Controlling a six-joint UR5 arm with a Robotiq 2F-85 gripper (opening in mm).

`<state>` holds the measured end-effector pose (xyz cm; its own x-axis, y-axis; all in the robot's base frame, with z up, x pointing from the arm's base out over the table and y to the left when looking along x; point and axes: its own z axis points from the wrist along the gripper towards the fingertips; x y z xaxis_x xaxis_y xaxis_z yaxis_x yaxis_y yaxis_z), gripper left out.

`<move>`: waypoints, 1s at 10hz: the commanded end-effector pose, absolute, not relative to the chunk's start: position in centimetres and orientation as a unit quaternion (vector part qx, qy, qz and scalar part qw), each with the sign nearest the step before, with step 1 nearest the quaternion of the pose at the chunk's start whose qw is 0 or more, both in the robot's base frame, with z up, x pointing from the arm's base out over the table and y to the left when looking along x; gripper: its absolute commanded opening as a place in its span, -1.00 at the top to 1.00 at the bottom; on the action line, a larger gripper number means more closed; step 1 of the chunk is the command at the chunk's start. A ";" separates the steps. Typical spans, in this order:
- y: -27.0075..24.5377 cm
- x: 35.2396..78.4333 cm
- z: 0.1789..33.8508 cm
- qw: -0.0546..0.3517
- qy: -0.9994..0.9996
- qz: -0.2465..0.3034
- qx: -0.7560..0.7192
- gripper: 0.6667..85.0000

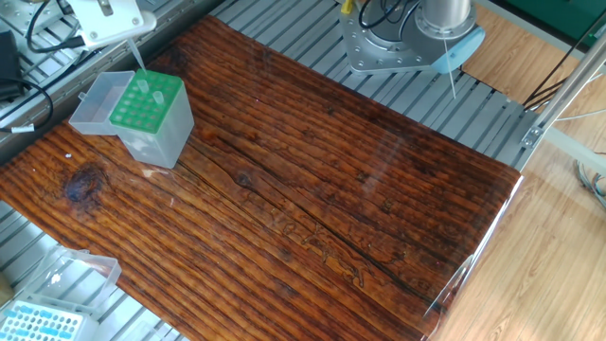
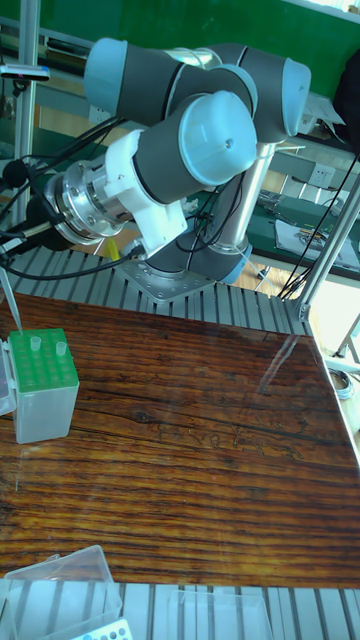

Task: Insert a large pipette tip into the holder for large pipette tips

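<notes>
Hand (image 1: 121,36) pinching large pipette tip (image 1: 135,55) above green holder (image 1: 144,100); blue-rack box (image 1: 43,320) well apart.

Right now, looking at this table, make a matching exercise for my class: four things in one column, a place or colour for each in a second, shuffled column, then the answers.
Things
1. green box
2. blue box
3. pipette tip
4. robot base

Places and colours
A. held above the green rack
B. on the metal slats at the table's far end
C. lower left corner, off the wood
D. on the wood, lid open, two tips standing in it

Pairs: 1-D, 2-C, 3-A, 4-B
</notes>
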<state>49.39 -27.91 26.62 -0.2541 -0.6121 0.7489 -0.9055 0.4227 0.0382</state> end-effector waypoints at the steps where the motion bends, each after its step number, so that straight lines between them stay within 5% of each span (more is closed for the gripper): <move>1: -28.1 49.3 26.5 0.354 -0.765 0.206 0.497 0.99; 10: -28.3 48.9 26.7 0.364 -0.763 0.205 0.493 0.99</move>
<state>49.07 -28.50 26.82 -0.2468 -0.5978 0.7627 -0.9051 0.4233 0.0389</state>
